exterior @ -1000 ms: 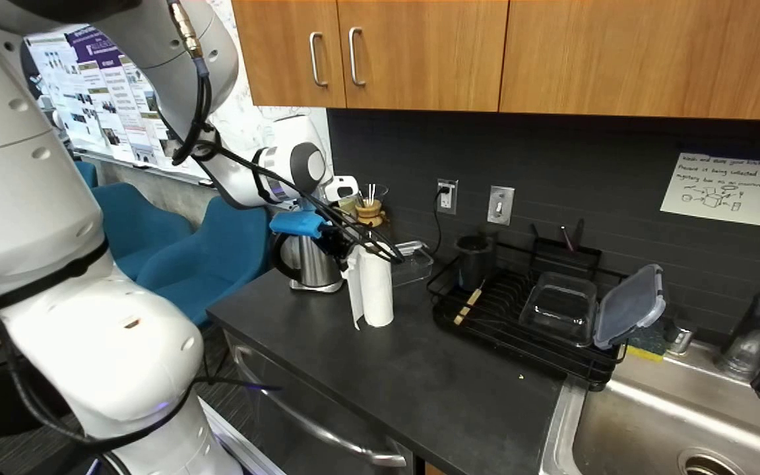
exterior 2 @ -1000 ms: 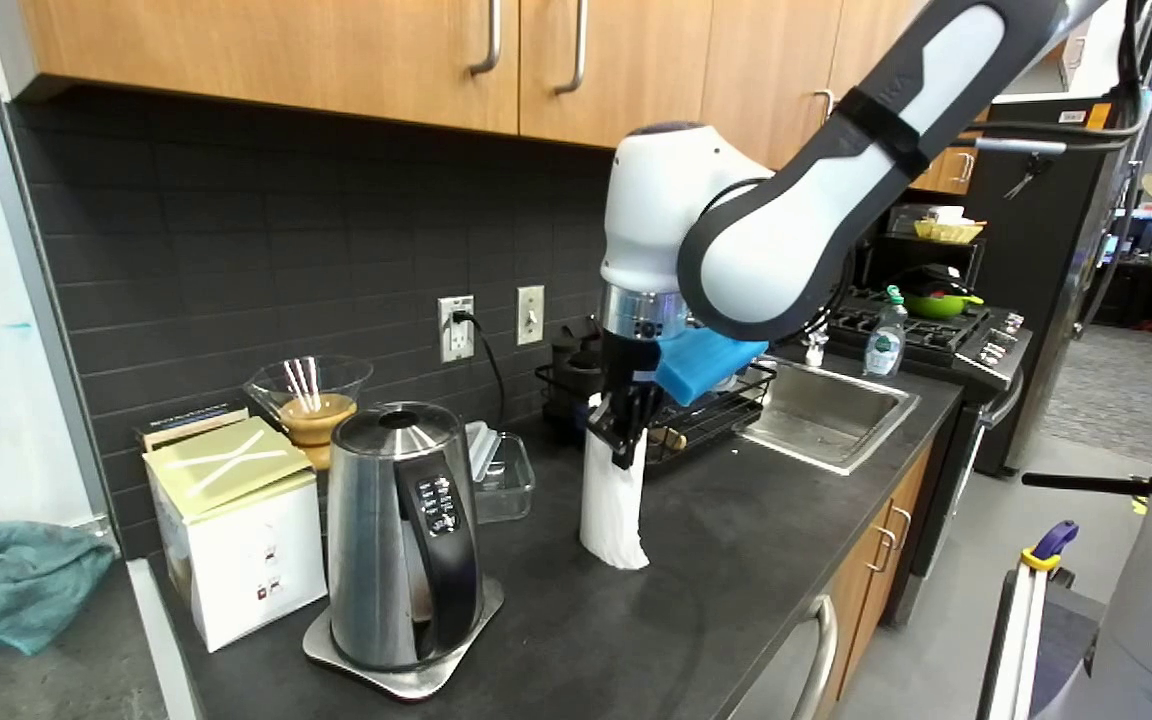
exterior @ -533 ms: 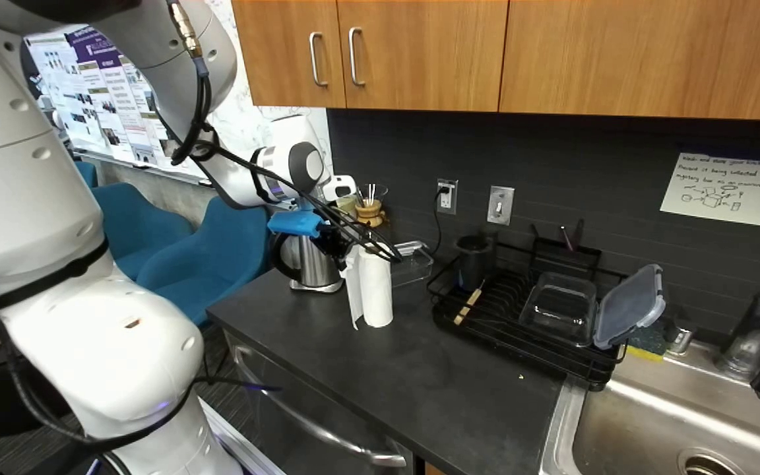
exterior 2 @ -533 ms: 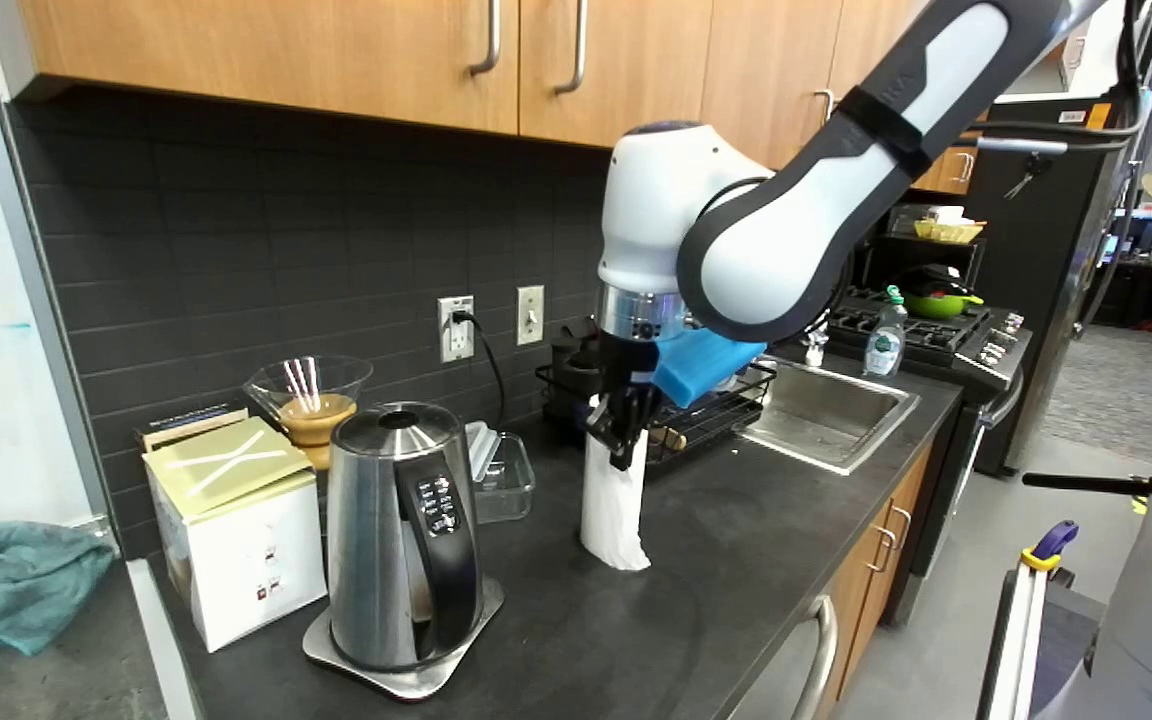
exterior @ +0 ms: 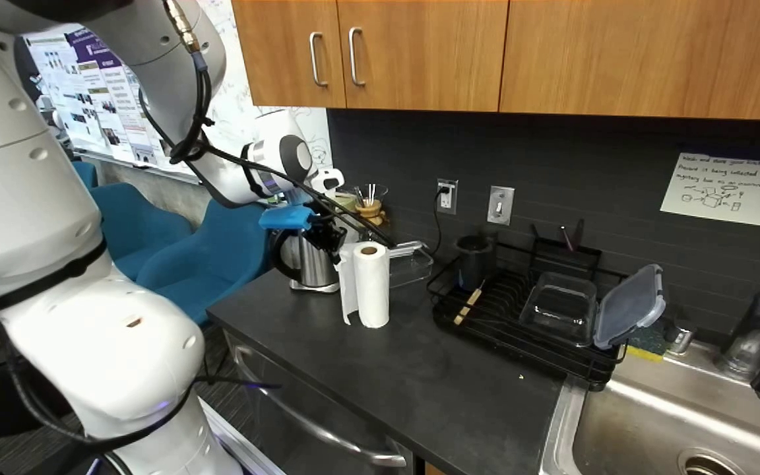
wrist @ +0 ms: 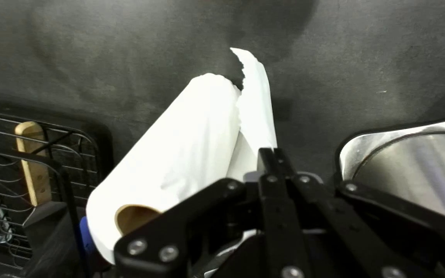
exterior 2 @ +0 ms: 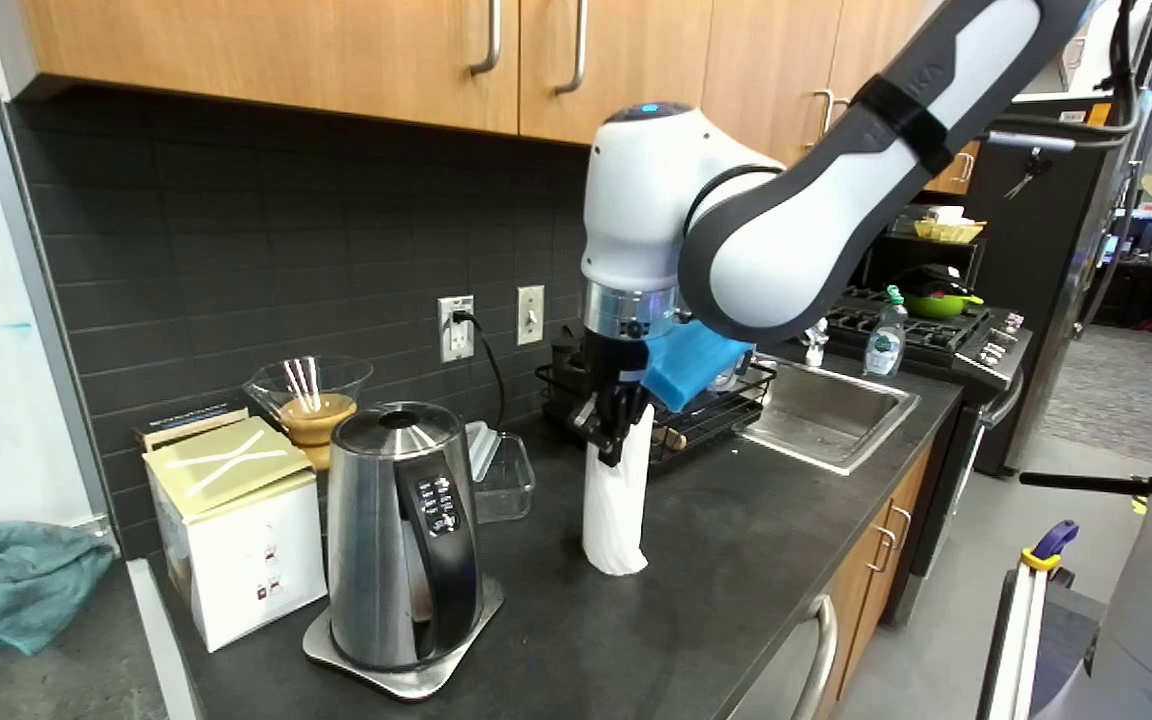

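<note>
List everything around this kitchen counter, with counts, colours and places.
Cabinets: several, brown, overhead
Counter: one, dark grey, below cabinets
Paper towel roll: one, white, upright on counter
Electric kettle: one, silver and black, on counter
Box: one, white and yellow, beside kettle
Pour-over coffee maker: one, clear, beside box
Sink: one, silver, set in counter
Dish rack: one, black, beside sink
Food containers: two, clear, one in rack, one near kettle
Dish soap bottle: one, clear, beside sink
Stove: one, black, past sink
Pan: one, green, on stove
Handwritten note: one, white, on backsplash
Chairs: at least two, blue, past counter
Cloth: one, teal, past box
Arm: one, white, over counter
Claw: one, black, shut on roll's loose sheet
</note>
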`<state>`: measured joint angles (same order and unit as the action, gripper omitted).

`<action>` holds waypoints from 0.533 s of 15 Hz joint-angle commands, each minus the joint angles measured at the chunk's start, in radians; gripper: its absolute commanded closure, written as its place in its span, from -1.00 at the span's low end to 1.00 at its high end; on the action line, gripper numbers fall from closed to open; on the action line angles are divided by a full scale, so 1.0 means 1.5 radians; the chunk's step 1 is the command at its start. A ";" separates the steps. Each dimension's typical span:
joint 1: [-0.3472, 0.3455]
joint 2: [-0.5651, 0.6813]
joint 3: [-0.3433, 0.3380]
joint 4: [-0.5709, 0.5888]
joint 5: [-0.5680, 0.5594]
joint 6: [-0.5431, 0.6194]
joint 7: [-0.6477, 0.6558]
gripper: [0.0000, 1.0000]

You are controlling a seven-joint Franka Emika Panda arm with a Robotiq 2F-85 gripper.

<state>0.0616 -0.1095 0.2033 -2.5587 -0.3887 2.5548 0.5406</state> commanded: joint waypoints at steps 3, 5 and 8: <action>0.010 -0.010 0.008 0.008 -0.023 -0.030 0.020 1.00; 0.013 -0.009 0.011 0.008 -0.029 -0.034 0.024 1.00; 0.015 -0.008 0.014 0.009 -0.040 -0.040 0.026 1.00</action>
<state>0.0765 -0.1095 0.2169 -2.5514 -0.4093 2.5275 0.5461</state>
